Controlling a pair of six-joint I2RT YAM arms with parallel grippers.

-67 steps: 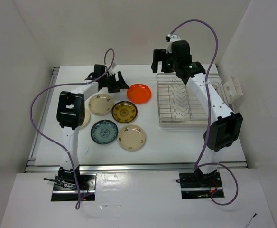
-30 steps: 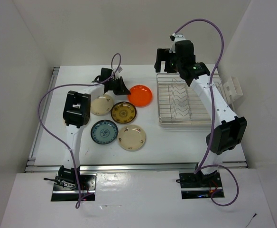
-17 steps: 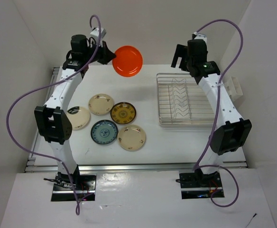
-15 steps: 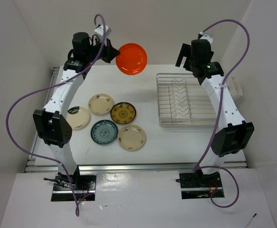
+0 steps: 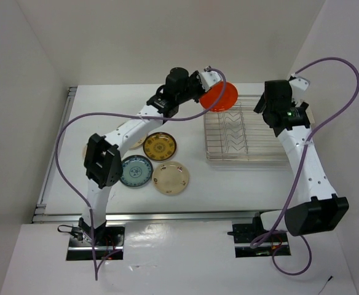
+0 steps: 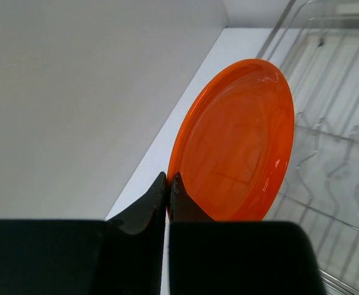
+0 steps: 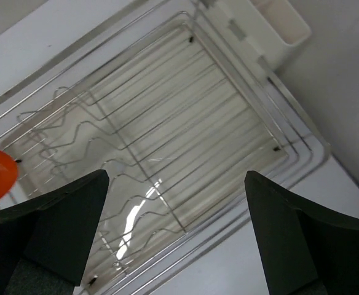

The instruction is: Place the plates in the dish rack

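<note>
- Orange-red plate [image 5: 219, 96] is held on edge in the air over the 11 o'clock corner of the dish rack [image 5: 247, 132]. The top view does not show whether its lower rim touches the wires.
- The left tool [image 6: 169, 187] is clenched on the plate's rim. In the left wrist view its two dark fingers pinch the rim at about 7 o'clock of the disc, and the plate's glossy hollow face is turned towards the rack's zigzag dividers.
- The dish rack sits at 3 o'clock on the white worktop [image 5: 192, 196], and none of its slots holds a plate.
- The right tool [image 5: 270, 106] hangs above the rack's 1 o'clock side, released. In the right wrist view its fingers are spread wide with nothing between them, and the orange rim shows at 9 o'clock.
- Three more plates lie flat at 9 o'clock of the rack: a dark brown plate with gold pattern [image 5: 160, 146], a blue-teal plate [image 5: 135, 171] at its 7 o'clock, and a cream plate [image 5: 171, 177] at its 5 o'clock.
- The left arm crosses over the far side of this group and hides what lies beneath it.
- A white bracket [image 7: 272, 24] sits just beyond the rack's outer corner, at 1 o'clock in the right wrist view.
</note>
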